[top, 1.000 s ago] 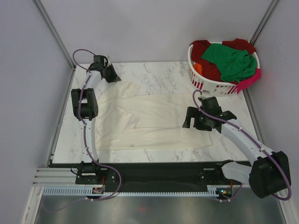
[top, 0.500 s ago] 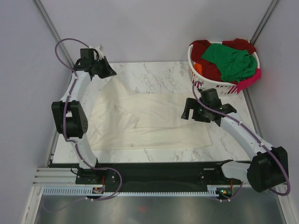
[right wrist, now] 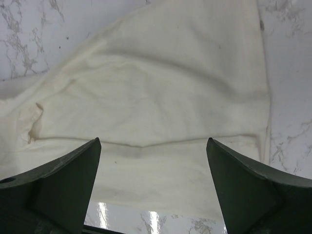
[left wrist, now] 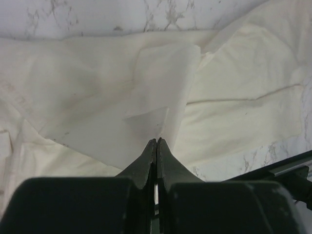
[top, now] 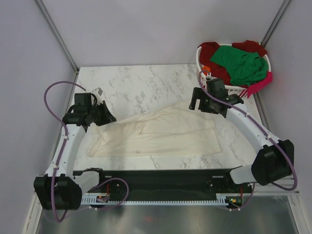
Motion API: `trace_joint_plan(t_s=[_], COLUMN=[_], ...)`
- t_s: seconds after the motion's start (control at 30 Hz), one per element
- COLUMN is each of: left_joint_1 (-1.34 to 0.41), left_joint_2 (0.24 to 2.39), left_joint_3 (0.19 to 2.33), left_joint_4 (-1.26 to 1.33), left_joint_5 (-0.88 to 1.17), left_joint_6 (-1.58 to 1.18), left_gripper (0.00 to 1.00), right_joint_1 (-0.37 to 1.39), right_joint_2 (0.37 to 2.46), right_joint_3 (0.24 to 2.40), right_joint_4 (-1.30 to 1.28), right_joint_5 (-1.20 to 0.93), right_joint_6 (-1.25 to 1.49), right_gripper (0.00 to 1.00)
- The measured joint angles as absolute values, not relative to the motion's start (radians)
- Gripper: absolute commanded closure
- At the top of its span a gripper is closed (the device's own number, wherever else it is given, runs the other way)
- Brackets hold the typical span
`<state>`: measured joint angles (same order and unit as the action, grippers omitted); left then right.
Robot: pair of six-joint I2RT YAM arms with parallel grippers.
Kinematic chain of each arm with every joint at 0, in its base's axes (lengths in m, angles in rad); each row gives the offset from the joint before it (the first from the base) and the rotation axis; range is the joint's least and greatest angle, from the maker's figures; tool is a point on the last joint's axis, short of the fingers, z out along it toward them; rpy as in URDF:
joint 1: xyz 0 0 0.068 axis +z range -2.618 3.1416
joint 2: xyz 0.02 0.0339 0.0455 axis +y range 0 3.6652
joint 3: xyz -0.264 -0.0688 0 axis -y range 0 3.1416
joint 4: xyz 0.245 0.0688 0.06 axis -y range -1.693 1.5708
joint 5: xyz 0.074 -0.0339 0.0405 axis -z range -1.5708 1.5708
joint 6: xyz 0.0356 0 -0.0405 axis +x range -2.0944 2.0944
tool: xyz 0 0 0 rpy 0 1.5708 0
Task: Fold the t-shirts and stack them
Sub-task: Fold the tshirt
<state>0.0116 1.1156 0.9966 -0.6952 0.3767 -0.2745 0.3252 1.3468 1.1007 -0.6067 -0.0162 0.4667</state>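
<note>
A cream t-shirt (top: 165, 134) lies spread and rumpled across the marble table (top: 141, 83). My left gripper (top: 110, 118) is at the shirt's left end and shut on a fold of it. In the left wrist view the cream t-shirt (left wrist: 97, 97) rises as a pinched flap from the closed tips of the left gripper (left wrist: 156, 141). My right gripper (top: 214, 103) hovers open over the shirt's far right corner. In the right wrist view only the cream t-shirt (right wrist: 161, 92) lies below the wide-apart fingers of the right gripper (right wrist: 153, 141), which hold nothing.
A white slatted laundry basket (top: 214, 87) stands at the far right corner, just behind the right gripper. It holds a green shirt (top: 241, 63), a dark red one (top: 210, 51), an orange one (top: 206, 69) and a pink one (top: 261, 83) hanging over its rim.
The left arm swung from the far left corner toward the near side, dragging the shirt's left part with it. The right gripper moved away from me toward the basket, still open.
</note>
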Motion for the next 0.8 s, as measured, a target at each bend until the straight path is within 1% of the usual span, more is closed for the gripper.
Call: trace_joint_plan(t_s=[0.2, 0.33, 0.4, 0.57, 0.67, 0.8], left_joint_1=[0.012, 0.012, 0.012, 0.012, 0.012, 0.012], left_joint_2=[1.105, 1.133, 1.162, 1.215, 1.213, 1.183], left_joint_3=[0.893, 0.883, 0.883, 0.876, 0.873, 0.868], left_joint_4=[-0.786, -0.809, -0.810, -0.807, -0.806, -0.808], left_joint_5=[0.364, 0.358, 0.358, 0.362, 0.368, 0.367], left_joint_6=[-0.326, -0.351, -0.355, -0.358, -0.358, -0.360], left_gripper=[0.98, 0.97, 0.97, 0.98, 0.98, 0.98], right_joint_1=[0.321, 0.305, 0.298, 0.284, 0.296, 0.307], right_joint_2=[1.546, 1.707, 1.820, 2.080, 2.160, 2.215], right_joint_3=[1.336, 1.459, 1.547, 1.748, 1.818, 1.895], right_joint_4=[-0.624, -0.624, -0.645, -0.669, -0.698, -0.707], right_joint_5=[0.078, 0.135, 0.171, 0.252, 0.295, 0.329], right_joint_6=[0.467, 0.463, 0.455, 0.436, 0.430, 0.429], right_gripper=[0.02, 0.02, 0.02, 0.07, 0.09, 0.11])
